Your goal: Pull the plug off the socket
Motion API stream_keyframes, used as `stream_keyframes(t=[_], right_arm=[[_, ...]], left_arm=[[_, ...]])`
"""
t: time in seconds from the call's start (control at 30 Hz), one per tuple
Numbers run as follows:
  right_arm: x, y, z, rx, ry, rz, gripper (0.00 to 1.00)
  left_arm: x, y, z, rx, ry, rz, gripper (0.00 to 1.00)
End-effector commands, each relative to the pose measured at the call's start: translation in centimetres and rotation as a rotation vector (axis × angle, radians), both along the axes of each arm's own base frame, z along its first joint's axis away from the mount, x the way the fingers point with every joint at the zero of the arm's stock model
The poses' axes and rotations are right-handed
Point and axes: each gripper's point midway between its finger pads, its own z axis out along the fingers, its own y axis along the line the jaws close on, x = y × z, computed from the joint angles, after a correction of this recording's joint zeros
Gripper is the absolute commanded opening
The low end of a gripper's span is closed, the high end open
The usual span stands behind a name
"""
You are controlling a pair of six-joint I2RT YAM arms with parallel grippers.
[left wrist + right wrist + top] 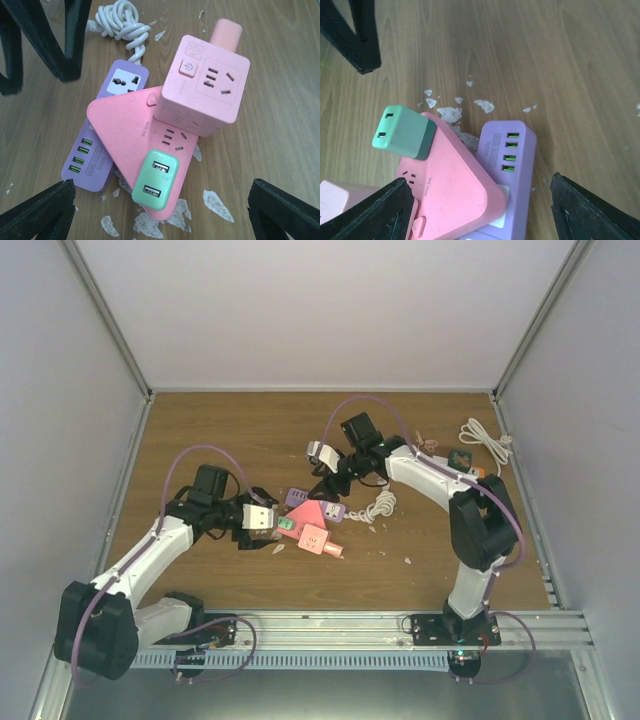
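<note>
Hovering over the wooden table (280, 125), the left gripper (161, 189) and right gripper (480, 180) both gape wide and empty. Below them a purple power strip (92, 165) lies under the pink triangular socket (125, 135), which a pink cube socket (205, 95) overlaps beyond. Between the left fingers, the green USB plug (155, 180) sits seated in the triangular socket.

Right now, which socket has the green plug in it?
The flat pink triangle: the green plug sticks out of its face. The pink cube and the purple strip show no plug.
</note>
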Motion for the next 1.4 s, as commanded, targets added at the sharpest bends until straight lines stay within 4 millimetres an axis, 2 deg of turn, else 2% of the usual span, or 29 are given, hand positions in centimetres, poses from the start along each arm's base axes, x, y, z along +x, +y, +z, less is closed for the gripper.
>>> stream_keyframes(t=[0.0,0.17,0.37,0.73,0.87,1.07,1.37], right_arm=[[-0.7,1.0,-2.0,-0.012,0.141,-0.008,0.76],[-0.8,1.3,-4.1,-0.039,0.19,-0.011,0.77],[-0.8,1.0,-6.8,-0.084,0.215,-0.009,0.72],[-1.2,1.1,-9.4,-0.101,0.273,0.007,0.61],[-1.4,1.4,-9.8,-0.098,0.301,0.015,0.61],[-1.3,1.9,-9.2,-0.075,0.322,0.026,0.67],[-0.5,2.5,-9.2,-0.084,0.304,0.015,0.73]], left_arm=[[1.1,-0.7,-1.0,0.044,-0.102,-0.024,0.93],[1.7,-1.5,-1.9,0.069,-0.125,-0.039,0.9],[2.5,-1.9,-2.5,0.078,-0.138,-0.052,0.86],[2.6,-2.1,-4.0,0.111,-0.168,-0.077,0.7],[2.7,-2.1,-4.4,0.122,-0.179,-0.079,0.65],[2.5,-2.0,-5.3,0.138,-0.171,-0.086,0.52],[2.1,-2.1,-4.9,0.119,-0.182,-0.074,0.35]])
